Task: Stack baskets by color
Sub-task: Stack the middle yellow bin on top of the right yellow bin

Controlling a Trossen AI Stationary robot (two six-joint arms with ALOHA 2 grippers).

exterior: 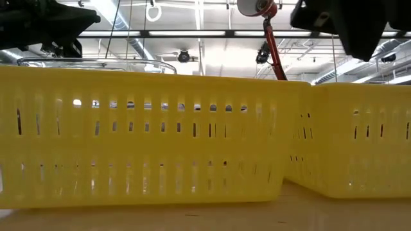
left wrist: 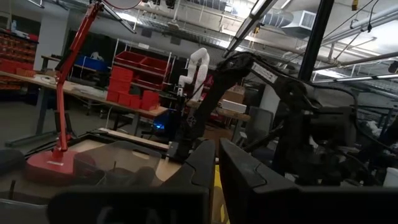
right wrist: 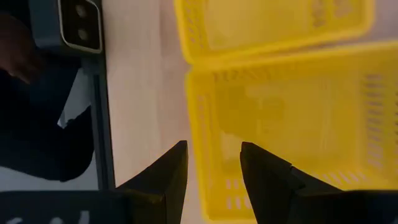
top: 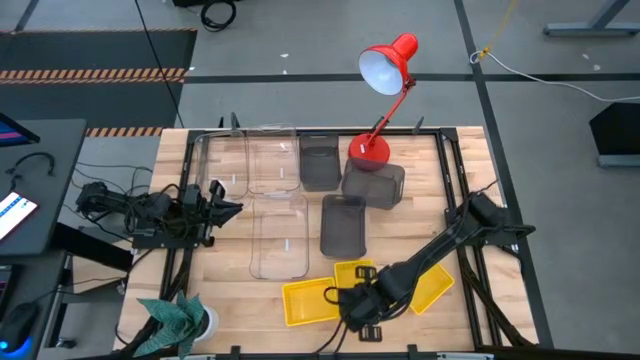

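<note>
Three yellow baskets stand on the table near its front edge: one at the left (top: 308,302), one in the middle (top: 354,271) partly under my right arm, and one at the right (top: 434,287). Three grey baskets (top: 343,225) (top: 320,165) (top: 376,186) and three clear ones (top: 278,238) (top: 271,160) lie farther back. My right gripper (right wrist: 214,171) (top: 352,302) hovers open, pointing steeply down over the end wall of a yellow basket (right wrist: 286,124), touching nothing. Another yellow basket (right wrist: 273,25) lies beside it. My left gripper (left wrist: 217,180) (top: 228,206) waits shut at the table's left side.
A red desk lamp (top: 385,70) stands on its round base (top: 368,150) at the far middle, beside the grey baskets. A teal potted plant sits at the front left corner. A small camera (right wrist: 81,25) is at the table's near edge, close to the yellow baskets.
</note>
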